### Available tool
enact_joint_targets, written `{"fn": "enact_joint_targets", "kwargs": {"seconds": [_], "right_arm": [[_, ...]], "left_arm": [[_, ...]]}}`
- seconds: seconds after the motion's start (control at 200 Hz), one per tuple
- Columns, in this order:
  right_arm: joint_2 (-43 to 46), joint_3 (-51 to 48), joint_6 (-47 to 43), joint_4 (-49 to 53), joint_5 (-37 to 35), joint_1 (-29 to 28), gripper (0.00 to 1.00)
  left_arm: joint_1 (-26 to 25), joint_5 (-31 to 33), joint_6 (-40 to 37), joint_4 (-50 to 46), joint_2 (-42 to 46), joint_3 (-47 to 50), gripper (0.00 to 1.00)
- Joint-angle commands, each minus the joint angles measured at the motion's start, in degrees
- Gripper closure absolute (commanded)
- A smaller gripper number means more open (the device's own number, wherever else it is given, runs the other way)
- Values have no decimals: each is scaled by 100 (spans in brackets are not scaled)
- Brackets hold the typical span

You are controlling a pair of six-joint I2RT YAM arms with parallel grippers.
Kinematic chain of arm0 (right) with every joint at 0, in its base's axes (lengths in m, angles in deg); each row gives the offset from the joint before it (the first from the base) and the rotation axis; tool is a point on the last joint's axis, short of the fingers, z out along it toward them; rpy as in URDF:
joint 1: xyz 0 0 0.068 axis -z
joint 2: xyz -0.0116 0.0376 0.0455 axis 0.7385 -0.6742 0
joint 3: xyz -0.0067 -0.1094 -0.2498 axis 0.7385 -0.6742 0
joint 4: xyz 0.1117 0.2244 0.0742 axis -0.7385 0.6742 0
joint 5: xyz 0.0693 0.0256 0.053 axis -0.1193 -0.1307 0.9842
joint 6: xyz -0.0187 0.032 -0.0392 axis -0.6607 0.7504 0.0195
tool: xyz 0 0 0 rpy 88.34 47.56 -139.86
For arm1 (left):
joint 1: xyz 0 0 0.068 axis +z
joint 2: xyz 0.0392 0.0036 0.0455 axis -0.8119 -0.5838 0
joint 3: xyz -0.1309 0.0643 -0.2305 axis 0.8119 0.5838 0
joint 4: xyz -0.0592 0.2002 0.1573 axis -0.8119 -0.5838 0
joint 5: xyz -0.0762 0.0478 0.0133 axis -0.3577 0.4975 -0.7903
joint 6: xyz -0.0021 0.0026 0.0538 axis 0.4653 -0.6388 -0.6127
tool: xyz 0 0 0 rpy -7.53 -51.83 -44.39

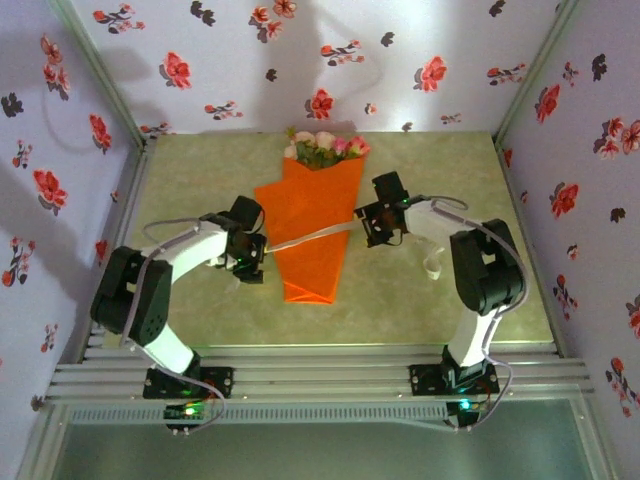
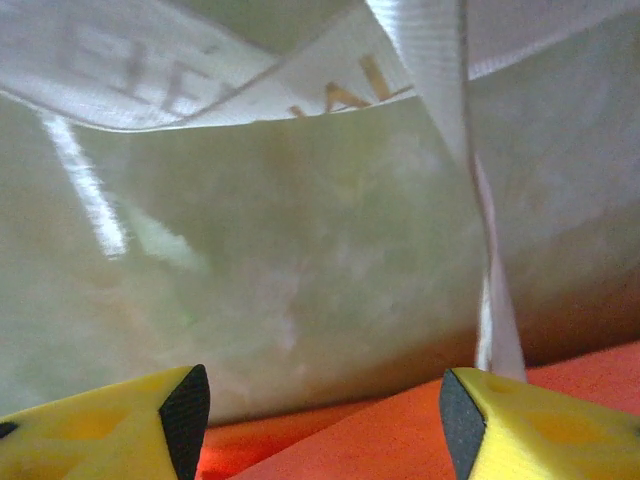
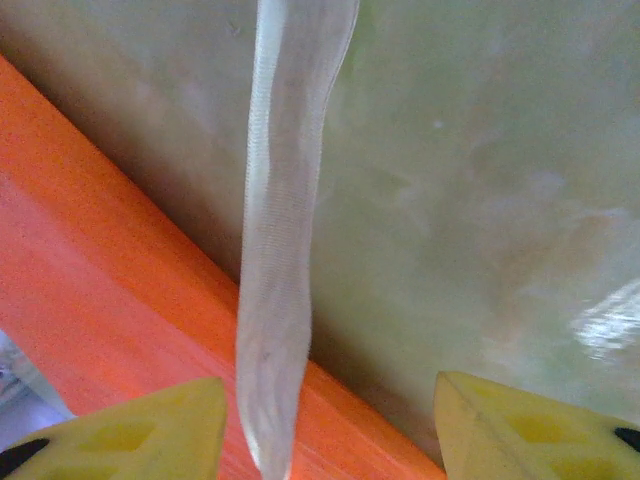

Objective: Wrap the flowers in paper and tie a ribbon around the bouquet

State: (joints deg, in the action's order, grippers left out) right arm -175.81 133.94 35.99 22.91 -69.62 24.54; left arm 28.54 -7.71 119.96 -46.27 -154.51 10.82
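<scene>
The bouquet lies flat in the middle of the desk, narrow end toward the arms. The orange paper is folded into a cone and works as the holder. The flowers sit inside it, with only pink and cream blooms and some leaves showing out of the wide far end.

The ribbon is stretched across the cone's waist, one end out to each side, I'd guess so each arm can take an end and bring them together for the knot.

The left fingers sit at the cone's left edge. They are spread apart and grip nothing, though a ribbon strand runs close past one of them. The right fingers at the opposite edge are spread too, with the ribbon hanging loose in the gap and not pinched.

No knot is tied yet.
</scene>
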Motion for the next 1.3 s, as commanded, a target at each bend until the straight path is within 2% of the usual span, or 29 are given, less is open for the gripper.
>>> {"fn": "enact_joint_targets", "kwargs": {"seconds": [0.0, 0.16, 0.26, 0.285, 0.37, 0.44, 0.59, 0.685, 0.915, 1.03, 1.18, 1.295], "right_arm": [[-172, -24, 717, -533, 54, -28, 43], [-520, -90, 993, -818, -7, 2, 51], [-691, -19, 1058, -920, -59, 22, 57], [-717, -2, 1067, -924, -69, 22, 61], [-741, 107, 1027, -709, -86, 13, 89], [-654, 152, 908, -428, -125, -17, 100], [-247, -149, 816, -96, -240, -65, 100], [11, -370, 826, -46, -279, -83, 100], [331, -606, 756, 22, -185, -131, 100], [398, -625, 720, 103, -140, -205, 100], [528, -723, 712, 114, -131, -277, 100], [595, -810, 690, 126, -122, -290, 100]], "left_arm": [[92, 4, 488, 419, -262, -108, 37], [135, -4, 444, 404, -408, -87, 44], [185, 97, 421, 548, -355, 23, 44], [204, 113, 382, 584, -346, 28, 43], [233, 122, 312, 547, -354, -9, 42], [256, 113, 337, 622, -379, 24, 42], [325, 113, 373, 787, -301, 127, 42], [319, 95, 236, 766, -29, 94, 39], [121, -55, 69, -419, 852, 31, 31], [165, -107, 303, 345, 863, 434, 28], [317, -381, 291, 1181, 71, 321, 27], [379, -317, 312, 1587, -409, 116, 28]]}}
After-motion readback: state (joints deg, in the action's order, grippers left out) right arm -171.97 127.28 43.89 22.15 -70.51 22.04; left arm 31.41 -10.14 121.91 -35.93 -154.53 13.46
